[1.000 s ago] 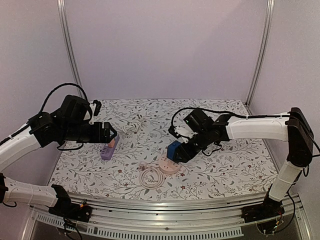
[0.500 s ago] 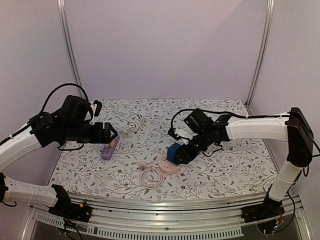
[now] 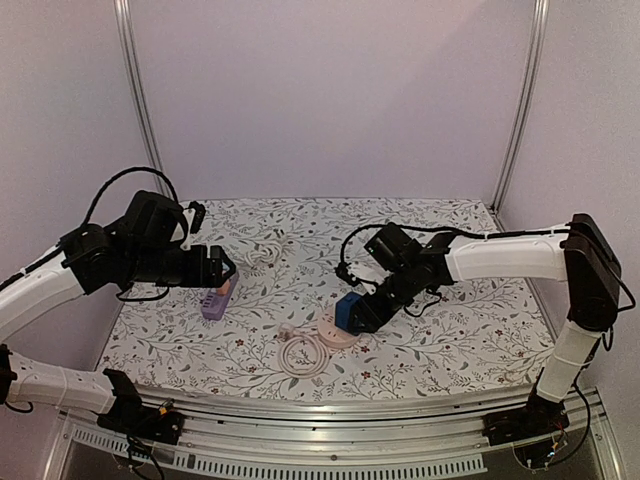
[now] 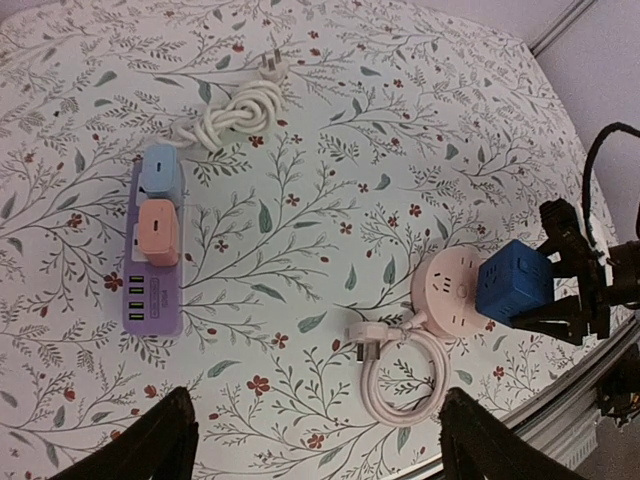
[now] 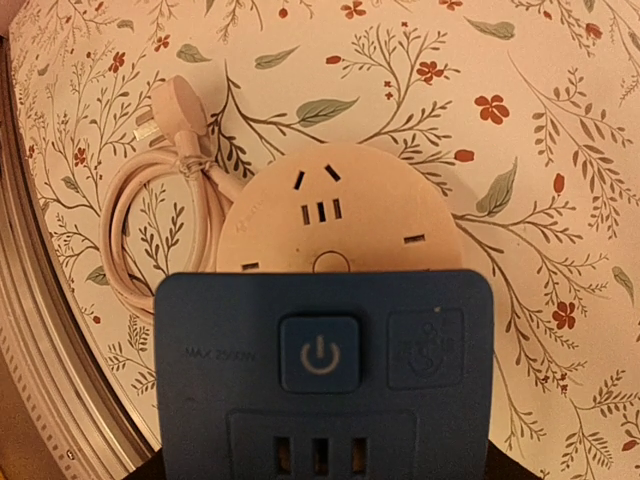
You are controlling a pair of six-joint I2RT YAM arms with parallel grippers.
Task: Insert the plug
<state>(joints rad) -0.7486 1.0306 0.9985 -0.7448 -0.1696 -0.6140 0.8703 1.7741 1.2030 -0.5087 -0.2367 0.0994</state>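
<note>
My right gripper is shut on a blue cube plug with a power button on its face. The cube hangs low over the right side of a round pink socket hub. Its underside is hidden, so I cannot tell whether it touches the hub. The hub's pink cord lies coiled beside it, ending in a flat plug. My left gripper is open and holds nothing, high above the table near the purple strip.
A purple power strip carries a blue adapter and a pink adapter. A knotted white cord lies behind it. The metal table rail runs close to the hub.
The right gripper has come down and slightly left with the blue cube, closer onto the pink hub. The left arm has barely moved.
</note>
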